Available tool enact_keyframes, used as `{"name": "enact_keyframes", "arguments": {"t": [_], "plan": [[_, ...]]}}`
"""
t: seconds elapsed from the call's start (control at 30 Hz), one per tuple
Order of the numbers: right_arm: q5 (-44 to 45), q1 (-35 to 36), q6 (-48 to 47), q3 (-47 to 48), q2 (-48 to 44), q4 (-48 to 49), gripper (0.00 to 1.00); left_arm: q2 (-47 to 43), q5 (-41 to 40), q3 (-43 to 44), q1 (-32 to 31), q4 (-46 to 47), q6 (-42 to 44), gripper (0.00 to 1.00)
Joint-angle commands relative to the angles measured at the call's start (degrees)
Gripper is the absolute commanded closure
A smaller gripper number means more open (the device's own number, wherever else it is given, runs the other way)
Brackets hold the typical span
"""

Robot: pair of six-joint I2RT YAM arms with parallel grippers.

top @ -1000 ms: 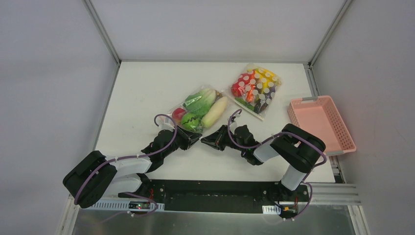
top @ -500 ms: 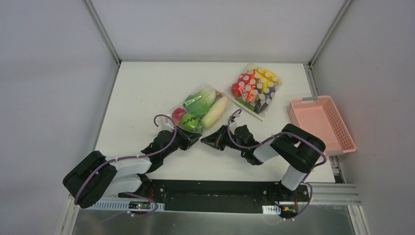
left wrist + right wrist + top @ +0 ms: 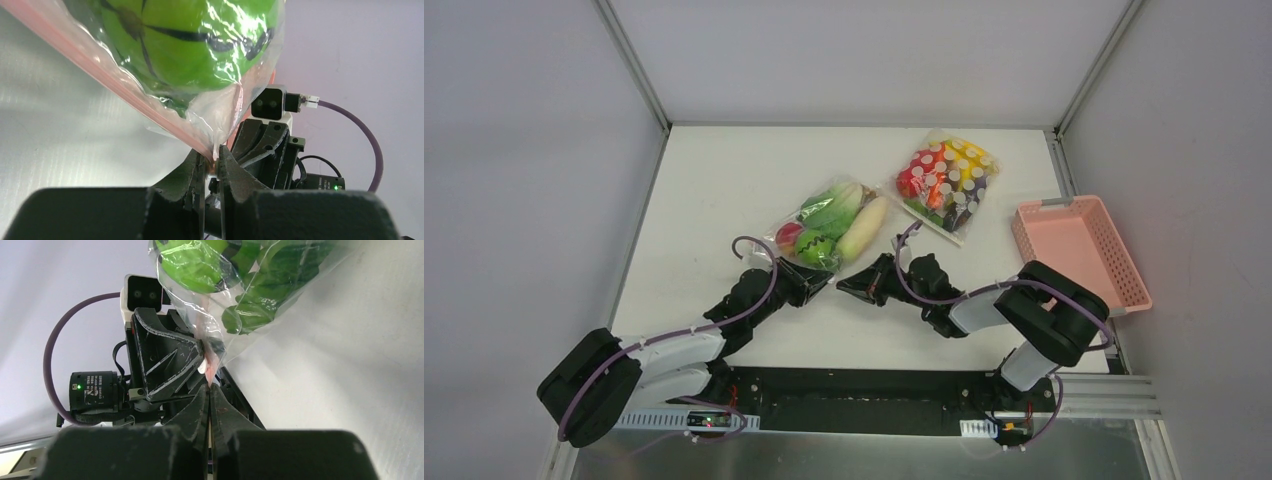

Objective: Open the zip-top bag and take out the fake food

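Two hands meet at the bag's (image 3: pixel 832 228) near corner: left hand (image 3: pixel 212 159) and right hand (image 3: pixel 209 386), each clamped shut on its pink zip edge. The bag rests on the tabletop (image 3: pixel 714 190), food (image 3: pixel 816 248) inside.

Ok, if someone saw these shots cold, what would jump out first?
The left gripper and right gripper meet nose to nose, each shut on the near corner of the zip-top bag, whose green round fruit fills the left wrist view. Behind and to the right lies a second bag of red, yellow and purple items. A pink basket sits at the far right of the top view.
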Motion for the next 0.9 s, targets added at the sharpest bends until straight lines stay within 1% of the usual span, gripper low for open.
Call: {"name": "enact_keyframes", "arguments": {"t": [0.0, 0.2, 0.33, 0.43, 0.5, 0.6, 0.63, 0.73, 0.87], "plan": [[2.0, -1.8, -3.1, -1.7, -4.4, -2.2, 1.00, -3.6, -4.3, 0.6, 1.8, -6.2, 3.0, 1.00], [3.9, -3.0, -6.2, -4.1, -10.3, -8.8, 1.00, -8.6, -4.6, 0.6, 5.8, -12.3, 5.4, 1.00], [6.2, -3.3, -8.7, -4.7, -14.8, -14.8, 1.00, -11.6, -4.7, 0.5, 8.1, -16.1, 6.8, 1.00], [5.5, -3.3, -11.2, -3.4, -17.1, -18.7, 1.00, -12.0, -3.9, 1.0, 8.2, -16.0, 7.6, 1.00], [3.8, -3.4, -11.9, -1.8, -16.8, -19.5, 0.99, -10.9, -2.0, 1.7, 8.3, -15.2, 7.7, 1.00], [0.6, -3.0, -11.4, 0.5, -14.2, -17.3, 0.82, -8.8, 0.1, 2.0, 8.3, -12.0, 6.3, 1.00], [-0.2, -2.9, -10.8, 1.6, -12.5, -16.5, 0.72, -8.0, 0.8, 1.9, 8.2, -10.8, 5.5, 1.00], [-2.1, -2.0, -9.6, 3.7, -9.2, -13.5, 0.62, -5.9, 2.4, 1.7, 8.2, -6.9, 3.2, 1.00], [-4.0, -1.0, -7.0, 5.5, -4.1, -8.7, 0.54, -4.0, 4.0, 1.8, 7.4, -3.0, 1.1, 1.00]]}}
